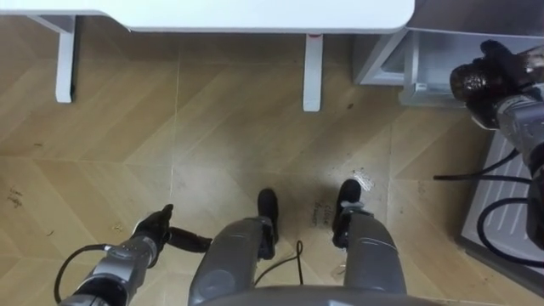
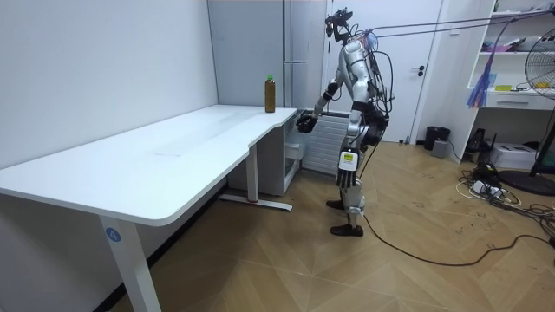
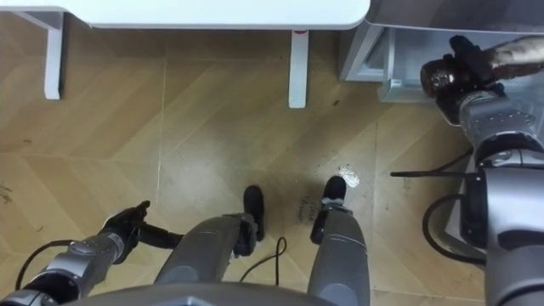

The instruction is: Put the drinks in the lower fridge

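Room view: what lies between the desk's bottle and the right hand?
Room view: only bare desk corner. The standing bottle is near its edge; the right hand grips a second bottle.

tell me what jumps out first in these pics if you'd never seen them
The right robot hand stands out first, raised at the upper right of the eye views and curled round a brown drink bottle. Next comes a second bottle standing upright on the far corner of the long white desk, in front of the tall grey fridge.

I'm working in an office-like room. A long white desk (image 2: pixel 173 152) lines the left wall, with a fridge (image 2: pixel 295 43) beyond and shelves (image 2: pixel 513 100) far right.
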Controlling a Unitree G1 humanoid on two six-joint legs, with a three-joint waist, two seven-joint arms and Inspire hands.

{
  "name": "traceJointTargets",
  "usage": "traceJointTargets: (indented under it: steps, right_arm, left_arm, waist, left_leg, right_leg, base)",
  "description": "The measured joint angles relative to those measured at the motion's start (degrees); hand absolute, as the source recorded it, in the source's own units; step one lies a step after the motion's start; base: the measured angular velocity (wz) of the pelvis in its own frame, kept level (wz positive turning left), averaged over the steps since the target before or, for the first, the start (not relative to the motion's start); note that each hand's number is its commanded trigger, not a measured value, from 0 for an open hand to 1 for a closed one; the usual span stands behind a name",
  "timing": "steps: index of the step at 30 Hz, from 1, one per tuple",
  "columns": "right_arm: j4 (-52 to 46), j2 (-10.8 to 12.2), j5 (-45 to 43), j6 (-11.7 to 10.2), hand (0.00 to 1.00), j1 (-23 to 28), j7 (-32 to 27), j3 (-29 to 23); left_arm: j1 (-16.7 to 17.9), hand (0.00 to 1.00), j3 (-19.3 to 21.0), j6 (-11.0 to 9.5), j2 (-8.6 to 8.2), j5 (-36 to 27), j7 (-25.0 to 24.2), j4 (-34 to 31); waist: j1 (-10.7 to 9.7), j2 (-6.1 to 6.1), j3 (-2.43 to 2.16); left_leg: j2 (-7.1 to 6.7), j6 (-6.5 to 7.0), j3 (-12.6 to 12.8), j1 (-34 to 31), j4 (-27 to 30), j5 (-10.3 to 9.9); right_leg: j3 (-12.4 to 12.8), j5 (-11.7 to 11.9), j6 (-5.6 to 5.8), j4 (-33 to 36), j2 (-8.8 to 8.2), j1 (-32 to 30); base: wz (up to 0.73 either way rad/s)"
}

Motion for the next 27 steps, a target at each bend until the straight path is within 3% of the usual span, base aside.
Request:
traceJointTargets:
  steps: [9,13,27]
  right_arm:
    - [0.0,0.0,0.7,-0.3,0.0,0.0,-0.3,0.0]
    - [-0.7,-0.5,1.2,-2.2,0.0,-0.3,0.1,0.0]
    - [-0.7,-1.0,1.8,-2.2,0.0,-0.4,0.1,0.0]
  left_arm:
    - [0.0,0.0,0.0,0.1,-0.01,0.0,-0.1,-0.5]
    - [0.0,0.0,0.0,0.1,-0.01,0.0,-0.1,-0.7]
    - [0.1,0.0,0.0,0.0,-0.01,0.0,-0.1,-0.7]
  waist:
    - [0.1,0.09,-0.02]
    - [0.1,0.09,-0.02]
    - [-0.1,0.05,0.0]
  left_leg:
    - [0.0,0.0,0.0,0.0,-0.1,0.0]
    - [0.0,0.0,0.0,0.0,-0.1,0.0]
    - [0.01,0.0,0.0,0.0,-0.1,0.0]
  right_leg:
    - [0.1,0.0,0.01,0.0,0.06,-0.1]
    - [0.1,0.0,0.01,0.0,0.06,0.0]
    - [0.1,0.0,0.01,0.0,0.09,0.0]
  base:
    - [0.0]
    - [0.0]
    - [0.0]
